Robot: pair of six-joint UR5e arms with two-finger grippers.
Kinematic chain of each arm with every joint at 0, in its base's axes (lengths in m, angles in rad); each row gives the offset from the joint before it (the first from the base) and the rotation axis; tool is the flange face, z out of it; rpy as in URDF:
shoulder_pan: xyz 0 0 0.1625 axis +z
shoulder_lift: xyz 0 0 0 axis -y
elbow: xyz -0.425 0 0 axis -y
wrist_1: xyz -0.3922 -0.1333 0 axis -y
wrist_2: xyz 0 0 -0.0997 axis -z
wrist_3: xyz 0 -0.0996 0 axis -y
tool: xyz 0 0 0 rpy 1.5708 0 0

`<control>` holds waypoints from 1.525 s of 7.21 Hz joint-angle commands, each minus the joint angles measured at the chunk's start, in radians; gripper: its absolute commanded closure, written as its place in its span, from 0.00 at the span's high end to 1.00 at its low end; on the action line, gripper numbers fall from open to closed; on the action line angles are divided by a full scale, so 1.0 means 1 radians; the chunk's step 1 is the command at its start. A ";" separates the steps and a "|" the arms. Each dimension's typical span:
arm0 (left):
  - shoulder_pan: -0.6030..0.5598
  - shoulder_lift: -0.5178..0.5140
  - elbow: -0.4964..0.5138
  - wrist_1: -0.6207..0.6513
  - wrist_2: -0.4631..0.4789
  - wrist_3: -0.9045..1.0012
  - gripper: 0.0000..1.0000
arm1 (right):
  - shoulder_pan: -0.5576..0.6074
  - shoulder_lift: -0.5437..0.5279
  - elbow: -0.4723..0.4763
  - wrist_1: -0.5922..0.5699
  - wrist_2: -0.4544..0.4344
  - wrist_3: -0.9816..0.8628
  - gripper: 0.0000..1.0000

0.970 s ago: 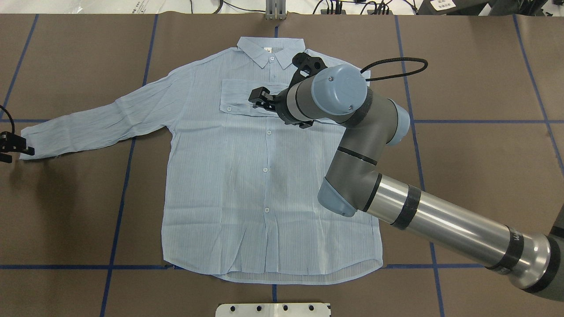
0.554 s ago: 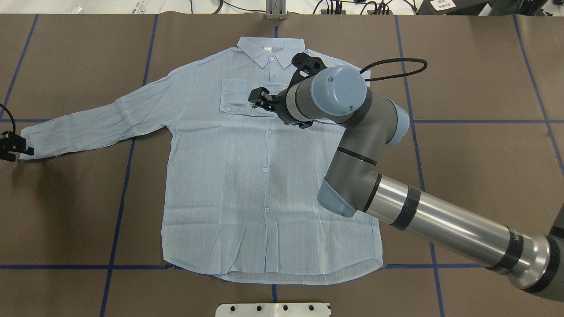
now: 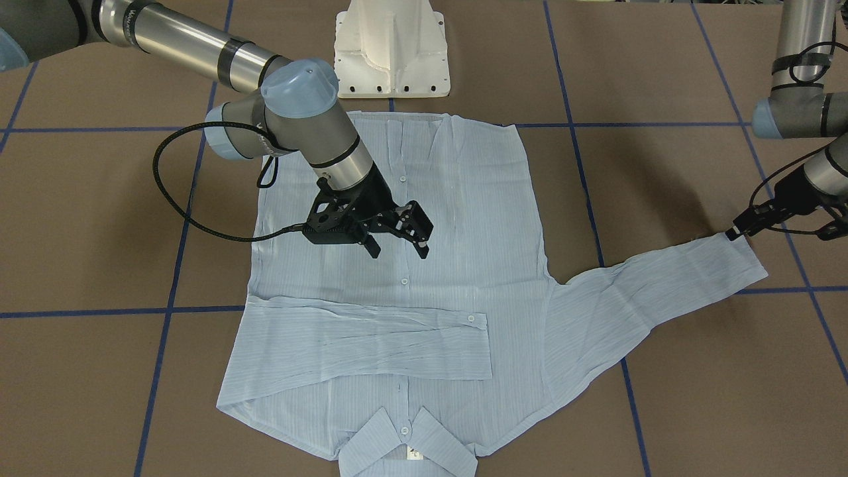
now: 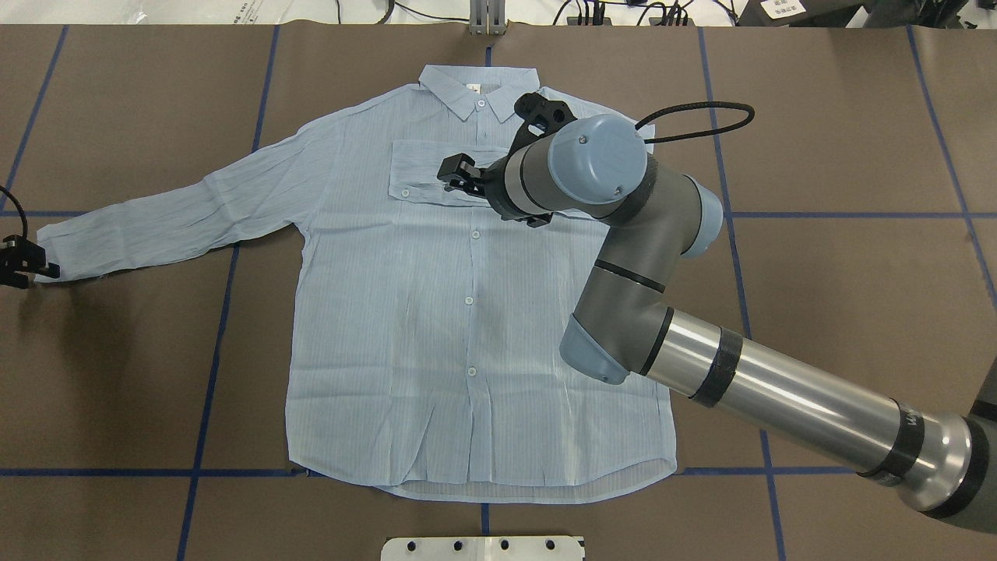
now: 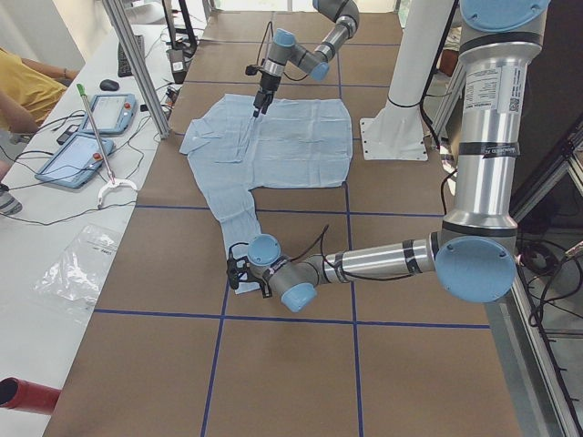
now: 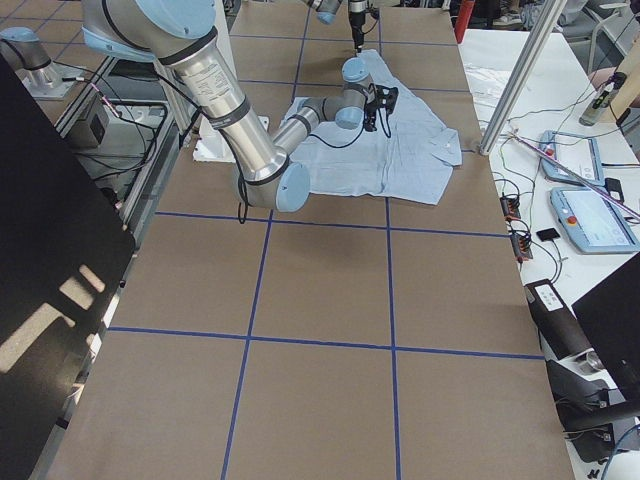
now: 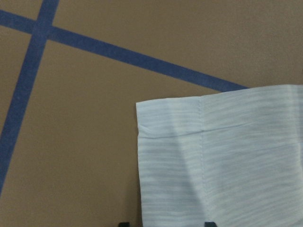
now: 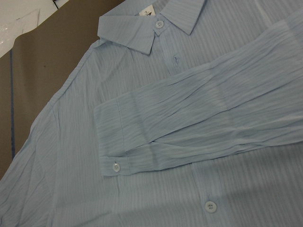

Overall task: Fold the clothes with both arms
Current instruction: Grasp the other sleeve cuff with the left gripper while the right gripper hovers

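As the shirt lies flat, buttons up, on the brown table, its length runs away from the robot, collar farthest, one sleeve folded across the chest. The right gripper hovers spread above it; the left gripper, fingers apart, straddles the outstretched cuff.

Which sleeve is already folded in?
The sleeve folded across the chest, near the right gripper; the other sleeve lies stretched out to the left gripper.
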 commanded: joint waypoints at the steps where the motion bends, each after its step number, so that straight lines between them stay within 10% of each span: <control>1: 0.001 0.002 -0.001 0.000 0.000 -0.001 0.40 | 0.000 -0.001 0.000 0.000 0.000 0.000 0.98; 2: 0.001 0.004 -0.001 0.000 0.000 -0.001 0.00 | 0.000 0.001 0.000 0.000 0.000 0.000 0.98; 7: 0.001 -0.043 -0.119 0.038 -0.062 -0.100 0.00 | 0.006 -0.074 0.101 -0.002 0.014 0.000 0.98; 11: 0.117 -0.423 -0.135 0.148 -0.037 -0.464 0.00 | 0.157 -0.221 0.184 0.000 0.168 -0.076 0.99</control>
